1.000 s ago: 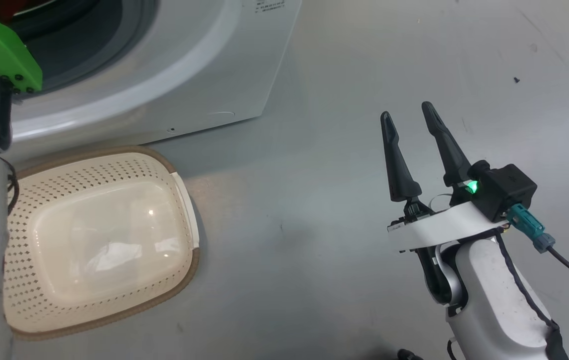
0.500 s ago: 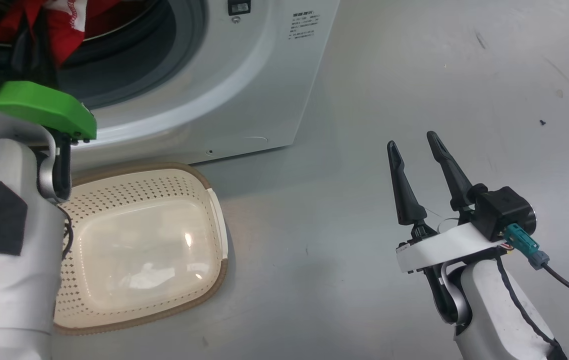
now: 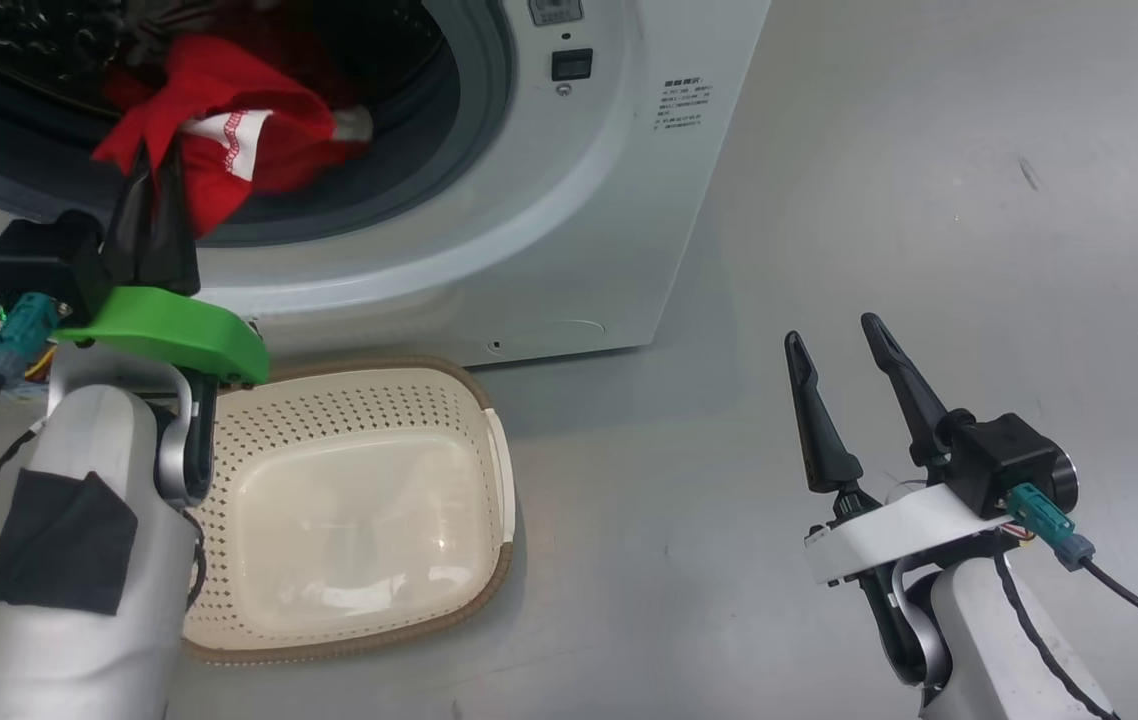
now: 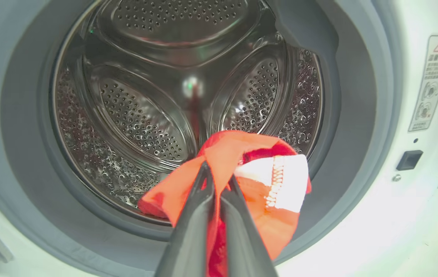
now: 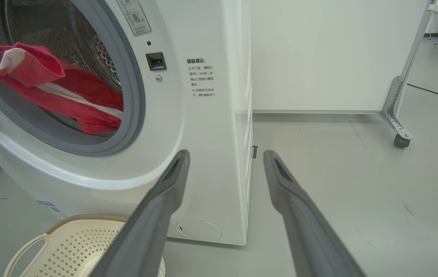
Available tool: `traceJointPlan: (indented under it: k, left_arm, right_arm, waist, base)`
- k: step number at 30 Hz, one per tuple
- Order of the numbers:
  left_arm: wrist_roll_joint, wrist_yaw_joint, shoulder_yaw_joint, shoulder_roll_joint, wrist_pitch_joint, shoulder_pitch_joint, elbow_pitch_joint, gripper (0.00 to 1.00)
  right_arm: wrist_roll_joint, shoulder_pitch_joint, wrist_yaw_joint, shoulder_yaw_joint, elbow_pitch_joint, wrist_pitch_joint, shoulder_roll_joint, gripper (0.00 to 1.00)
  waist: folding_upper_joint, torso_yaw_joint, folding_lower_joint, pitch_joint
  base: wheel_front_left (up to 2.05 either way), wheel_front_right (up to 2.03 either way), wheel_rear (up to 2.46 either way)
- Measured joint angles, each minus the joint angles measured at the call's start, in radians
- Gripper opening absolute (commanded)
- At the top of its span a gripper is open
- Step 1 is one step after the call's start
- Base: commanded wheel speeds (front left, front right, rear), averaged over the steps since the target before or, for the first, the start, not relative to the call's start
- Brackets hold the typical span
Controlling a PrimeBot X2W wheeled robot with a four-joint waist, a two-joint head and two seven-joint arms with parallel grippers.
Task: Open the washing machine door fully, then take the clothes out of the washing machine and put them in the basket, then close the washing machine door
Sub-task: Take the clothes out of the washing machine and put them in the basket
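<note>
Since half a second ago the head camera has swung, so the one washer (image 3: 549, 230) and one basket (image 3: 349, 400) sit further right in its view. Two grippers show. The left gripper (image 4: 219, 175) is pinched tight on a bunch of the red clothes (image 4: 261, 215) at the drum's mouth. The right gripper (image 3: 831, 331) hangs over the floor, fingers apart and holding nothing. The basket stands on the floor just before the washer, below the opening.

Chinese print (image 5: 200, 79) sits right of the opening, and a warning label (image 4: 432, 82) carries a red triangle. The right wrist view adds more red cloth with a white stripe in the drum, a blue label (image 5: 49, 207) low on the front, and a wheeled frame (image 5: 396, 115).
</note>
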Motion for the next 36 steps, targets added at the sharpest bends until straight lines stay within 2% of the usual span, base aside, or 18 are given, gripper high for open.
traceJointPlan:
  k: [9, 15, 29, 36]
  left_arm:
    - [0.013, 0.035, 0.015, -0.016, -0.003, 0.103, -0.115, 0.00]
    - [0.022, 0.051, 0.039, -0.026, -0.003, 0.128, -0.256, 0.00]
    - [0.080, 0.066, 0.054, -0.029, -0.003, 0.259, -0.480, 0.00]
    - [0.081, 0.071, 0.051, -0.036, -0.008, 0.342, -0.542, 0.00]
  right_arm:
    - [-0.007, 0.034, 0.014, -0.018, 0.019, 0.000, 0.000, 1.00]
    - [-0.014, 0.058, 0.015, -0.033, 0.021, 0.000, 0.000, 1.00]
    - [-0.014, 0.096, 0.031, -0.035, 0.029, 0.000, 0.001, 1.00]
    - [-0.014, 0.114, 0.036, -0.035, 0.029, 0.000, 0.001, 1.00]
  waist:
    - [0.0000, 0.037, 0.0000, -0.069]
    - [0.0000, 0.056, 0.0000, -0.110]
    - [0.0000, 0.080, 0.0000, -0.177]
    - [0.0000, 0.095, 0.0000, -0.197]
  base:
    - [0.00, 0.00, 0.00]
    - [0.00, 0.00, 0.00]
    - [0.00, 0.00, 0.00]
    - [0.00, 0.00, 0.00]
